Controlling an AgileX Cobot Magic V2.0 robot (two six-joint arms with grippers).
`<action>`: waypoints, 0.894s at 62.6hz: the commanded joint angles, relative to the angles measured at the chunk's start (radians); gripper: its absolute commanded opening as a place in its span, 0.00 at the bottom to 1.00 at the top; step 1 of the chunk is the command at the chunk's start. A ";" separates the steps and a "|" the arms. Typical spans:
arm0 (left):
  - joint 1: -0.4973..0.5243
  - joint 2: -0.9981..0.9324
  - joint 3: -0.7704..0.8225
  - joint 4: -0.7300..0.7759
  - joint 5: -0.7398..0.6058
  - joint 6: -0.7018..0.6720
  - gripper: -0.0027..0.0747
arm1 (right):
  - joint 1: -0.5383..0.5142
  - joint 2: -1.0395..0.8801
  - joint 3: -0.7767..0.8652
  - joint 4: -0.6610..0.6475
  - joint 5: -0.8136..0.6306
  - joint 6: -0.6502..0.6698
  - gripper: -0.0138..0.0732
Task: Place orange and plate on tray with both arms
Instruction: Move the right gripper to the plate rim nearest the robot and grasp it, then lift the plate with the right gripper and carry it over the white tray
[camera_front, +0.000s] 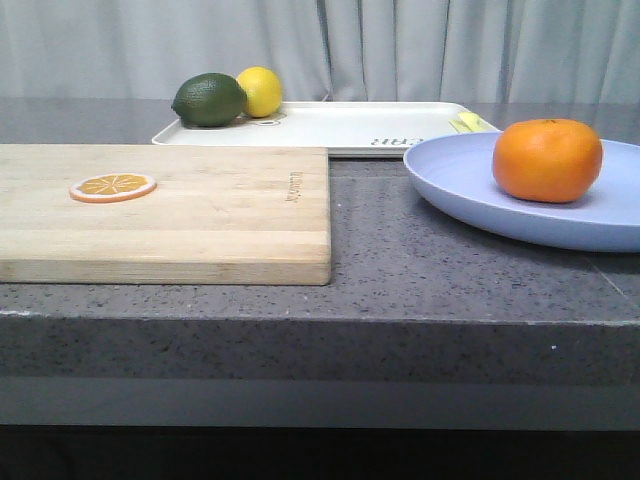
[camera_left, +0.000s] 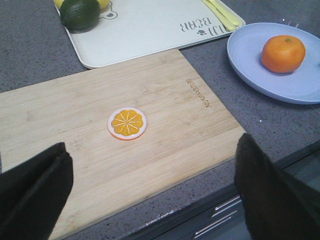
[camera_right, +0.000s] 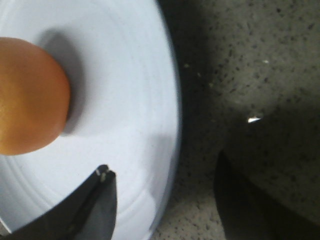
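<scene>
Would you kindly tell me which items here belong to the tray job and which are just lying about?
Job: orange, plate, tray.
Lying about: cutting board, orange slice, lime, lemon.

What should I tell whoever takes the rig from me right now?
Left gripper: open, empty, above the near edge of the cutting board.
Right gripper: open, one finger over the plate, the other outside its rim, not closed on it.
The orange sits on the plate, which rests on the counter, right of the board and in front of the tray.
The tray holds a lime and a lemon.
Done: nothing on the tray yet.
Left: grip the plate and move it, with the orange, onto the tray.
</scene>
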 joint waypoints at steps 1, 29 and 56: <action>0.004 0.000 -0.025 -0.016 -0.088 -0.006 0.86 | -0.007 -0.008 -0.033 0.077 0.010 -0.033 0.59; 0.004 0.000 -0.025 -0.016 -0.088 -0.006 0.86 | -0.007 0.005 -0.034 0.091 0.001 -0.038 0.25; 0.004 0.000 -0.025 -0.017 -0.088 -0.006 0.86 | -0.007 0.005 -0.034 0.102 -0.017 -0.036 0.03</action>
